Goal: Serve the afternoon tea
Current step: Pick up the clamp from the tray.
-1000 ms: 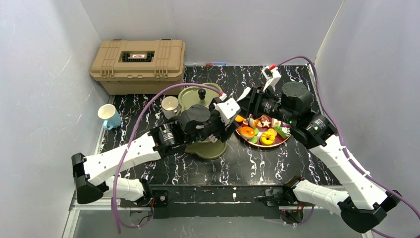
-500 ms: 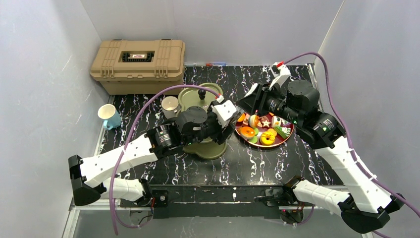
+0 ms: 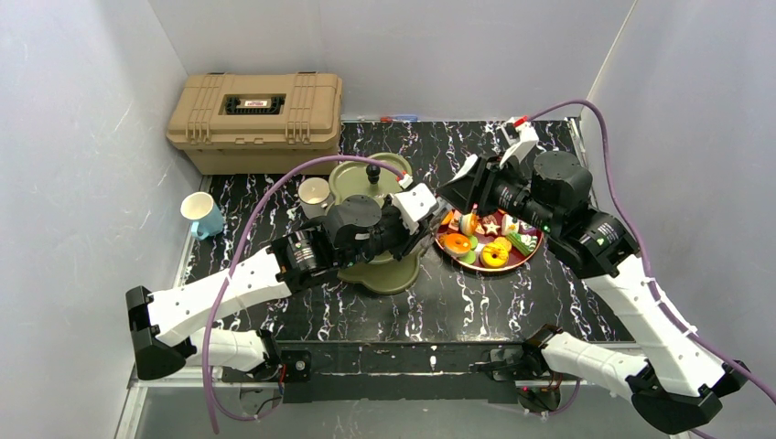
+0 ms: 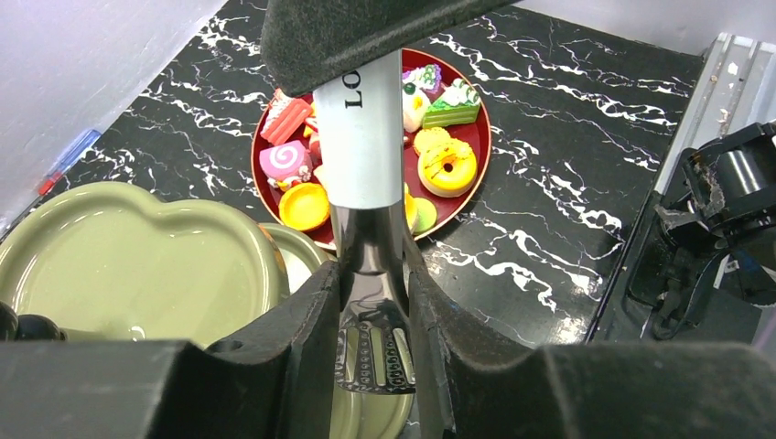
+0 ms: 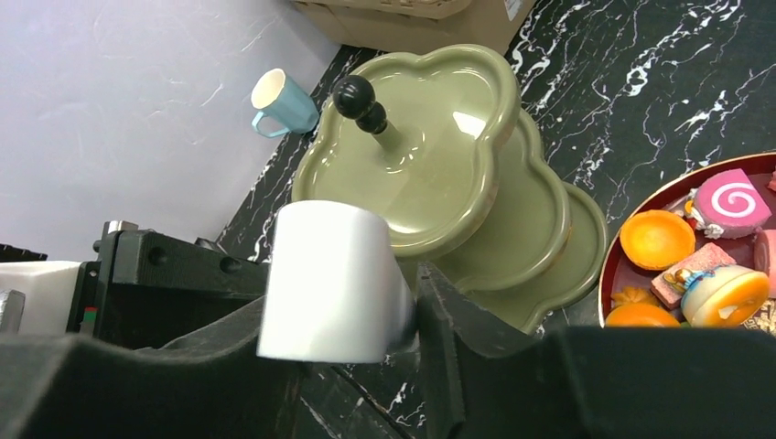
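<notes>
White segmented arm links (image 3: 220, 293); round black joints (image 3: 352, 219); looping purple cables (image 3: 316, 164)

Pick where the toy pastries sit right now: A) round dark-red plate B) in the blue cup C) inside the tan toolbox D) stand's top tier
A: the toy pastries all lie on the dark-red plate, and none shows on the visible tiers of the green stand.
</notes>
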You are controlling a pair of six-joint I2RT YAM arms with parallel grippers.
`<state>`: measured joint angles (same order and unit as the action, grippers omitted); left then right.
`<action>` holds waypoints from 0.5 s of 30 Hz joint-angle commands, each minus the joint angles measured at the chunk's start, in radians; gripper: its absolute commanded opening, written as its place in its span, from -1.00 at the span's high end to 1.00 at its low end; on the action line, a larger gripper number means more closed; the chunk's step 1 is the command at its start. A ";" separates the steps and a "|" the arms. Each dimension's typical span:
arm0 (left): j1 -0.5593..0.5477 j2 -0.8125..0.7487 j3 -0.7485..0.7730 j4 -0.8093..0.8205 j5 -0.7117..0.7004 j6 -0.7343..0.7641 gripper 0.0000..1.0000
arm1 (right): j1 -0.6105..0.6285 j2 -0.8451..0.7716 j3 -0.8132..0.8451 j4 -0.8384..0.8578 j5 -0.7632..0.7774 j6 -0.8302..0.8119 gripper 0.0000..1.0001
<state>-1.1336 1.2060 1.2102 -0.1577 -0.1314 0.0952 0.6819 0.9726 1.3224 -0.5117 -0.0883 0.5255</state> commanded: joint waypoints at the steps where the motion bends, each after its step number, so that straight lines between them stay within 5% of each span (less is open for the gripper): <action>1: -0.006 -0.033 0.000 0.051 0.002 0.021 0.74 | -0.001 -0.025 -0.032 0.079 -0.017 0.031 -0.12; 6: -0.006 -0.029 0.008 0.059 0.018 0.038 0.88 | -0.001 -0.044 -0.069 0.083 -0.037 0.048 -0.43; 15: -0.006 -0.036 0.001 0.071 -0.015 0.060 0.94 | -0.001 -0.038 -0.087 0.055 -0.083 0.069 -0.49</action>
<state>-1.1355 1.2053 1.2064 -0.1574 -0.1307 0.1356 0.6750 0.9432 1.2476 -0.4744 -0.1177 0.5701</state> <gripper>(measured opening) 0.276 0.742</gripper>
